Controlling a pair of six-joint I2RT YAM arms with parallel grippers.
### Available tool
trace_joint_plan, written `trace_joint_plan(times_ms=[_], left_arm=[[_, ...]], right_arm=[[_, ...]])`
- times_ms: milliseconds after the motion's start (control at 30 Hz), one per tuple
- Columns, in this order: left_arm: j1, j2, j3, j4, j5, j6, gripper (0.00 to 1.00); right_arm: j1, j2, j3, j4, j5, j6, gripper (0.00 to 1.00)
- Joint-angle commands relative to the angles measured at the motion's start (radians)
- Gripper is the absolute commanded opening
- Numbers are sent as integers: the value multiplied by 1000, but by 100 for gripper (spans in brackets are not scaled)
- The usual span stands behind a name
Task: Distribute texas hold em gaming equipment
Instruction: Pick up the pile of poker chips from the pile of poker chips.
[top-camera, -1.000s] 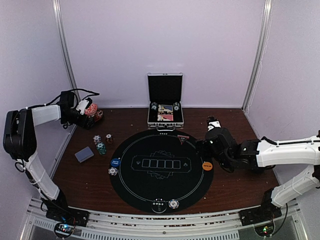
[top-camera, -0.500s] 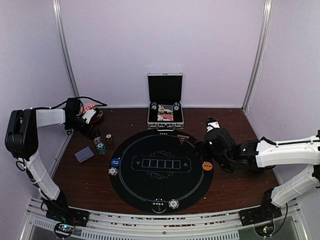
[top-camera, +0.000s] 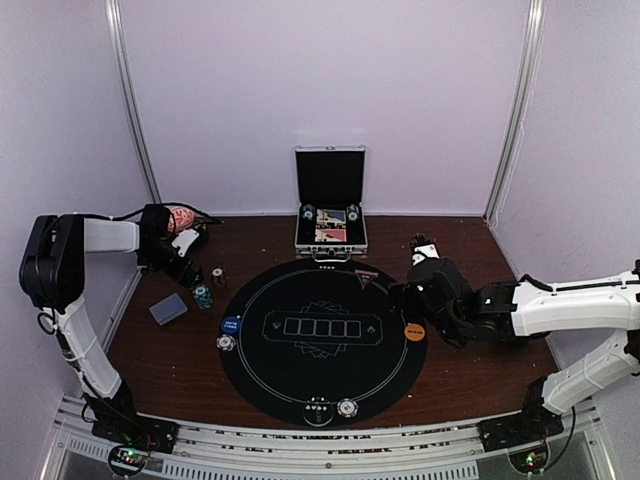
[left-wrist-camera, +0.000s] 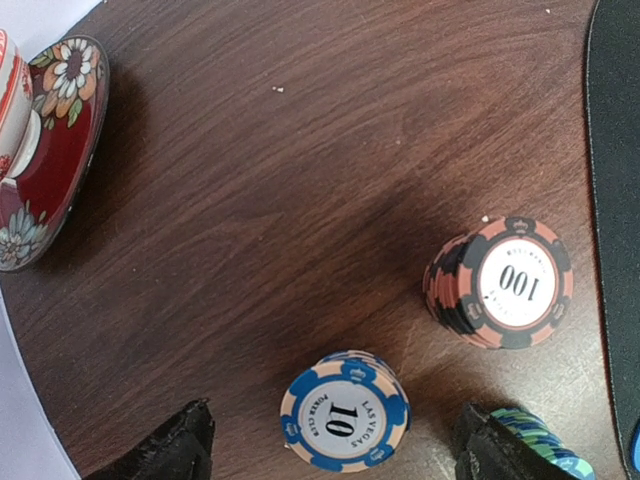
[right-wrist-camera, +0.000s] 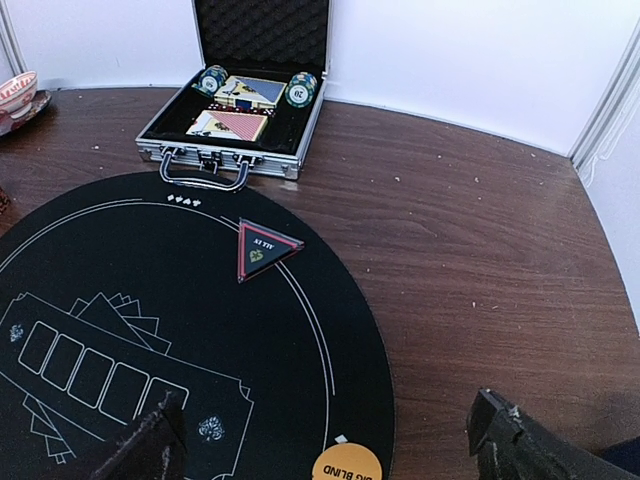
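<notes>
Grained dark wood table (left-wrist-camera: 300, 150), round blue-striped chip stack (left-wrist-camera: 345, 412), glossy floral saucer (left-wrist-camera: 50, 160)

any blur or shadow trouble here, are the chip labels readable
Left wrist view: sharp, numbers on the red chip stack and blue chip stack read clearly, a soft shadow darkens the table beside the red one, the left fingers look soft; right wrist view: evenly lit, metal case crisp, right fingers blurred; top external view: even light, print too small to read.

Grained wood table (left-wrist-camera: 300, 150), matt black mat (right-wrist-camera: 150, 270), silver metal case (right-wrist-camera: 270, 163), glossy chips (left-wrist-camera: 345, 412).
</notes>
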Motion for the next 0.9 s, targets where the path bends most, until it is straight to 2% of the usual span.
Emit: trace_joint_plan(times_ms=[0, 200, 667, 867], left_arm=[[3, 17, -3, 35, 11, 12, 85], [3, 21, -2, 27, 30, 15, 81], [3, 45, 7, 22, 47, 17, 80], [2, 53, 13, 18, 52, 16, 75]], right_arm=[[7, 3, 23, 1, 39, -4, 100], [10, 3, 23, -1, 43, -4, 100], [15, 7, 25, -2, 51, -7, 100], [16, 12, 25, -1, 55, -7, 100]])
